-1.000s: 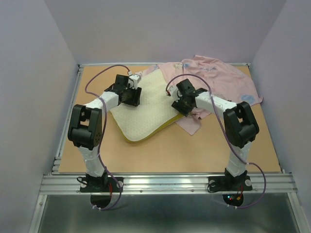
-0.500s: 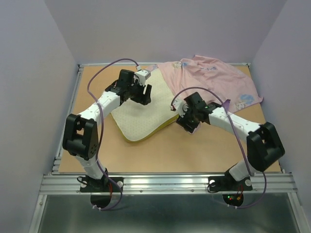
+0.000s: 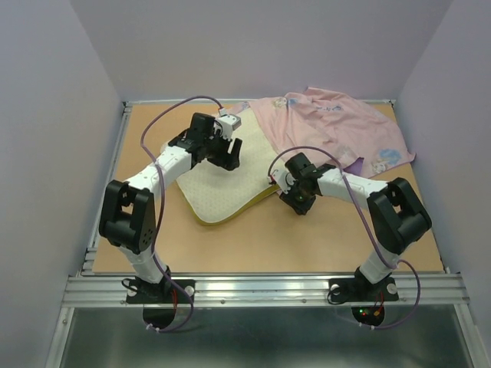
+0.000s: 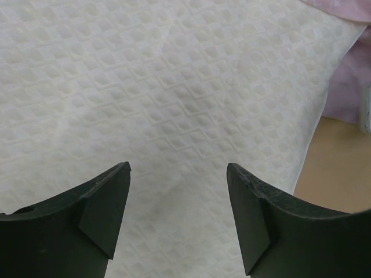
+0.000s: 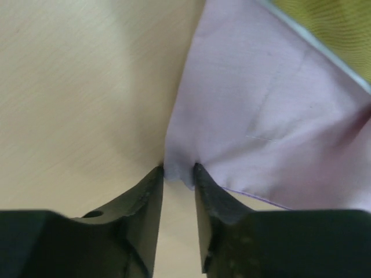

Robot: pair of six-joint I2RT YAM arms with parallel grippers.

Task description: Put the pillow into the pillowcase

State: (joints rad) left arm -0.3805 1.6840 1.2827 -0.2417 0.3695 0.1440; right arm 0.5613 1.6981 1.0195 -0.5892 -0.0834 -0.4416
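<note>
The cream-white dotted pillow (image 3: pixel 219 184) lies left of centre, its yellow side band (image 3: pixel 230 215) along the near edge. In the left wrist view the pillow (image 4: pixel 174 87) fills the frame. My left gripper (image 3: pixel 229 157) (image 4: pixel 178 169) is open and empty just above the pillow's far part. The pale pink pillowcase (image 3: pixel 337 130) lies crumpled at the back right. My right gripper (image 3: pixel 296 201) (image 5: pixel 178 169) is closing on a corner of the pillowcase (image 5: pixel 261 110), low over the table beside the pillow's right edge. The yellow band (image 5: pixel 342 23) shows behind the fabric.
The tan table (image 3: pixel 307 238) has a metal rail round it and lilac walls on three sides. A purple patch of the pillowcase (image 3: pixel 353 164) shows under the right arm. Pink fabric (image 4: pixel 348 87) and bare table (image 4: pixel 336 174) lie right of the pillow.
My right gripper has moved nearer, to the pillowcase corner beside the pillow's edge; its elbow swung out and back. My left gripper has moved right and farther across the pillow.
</note>
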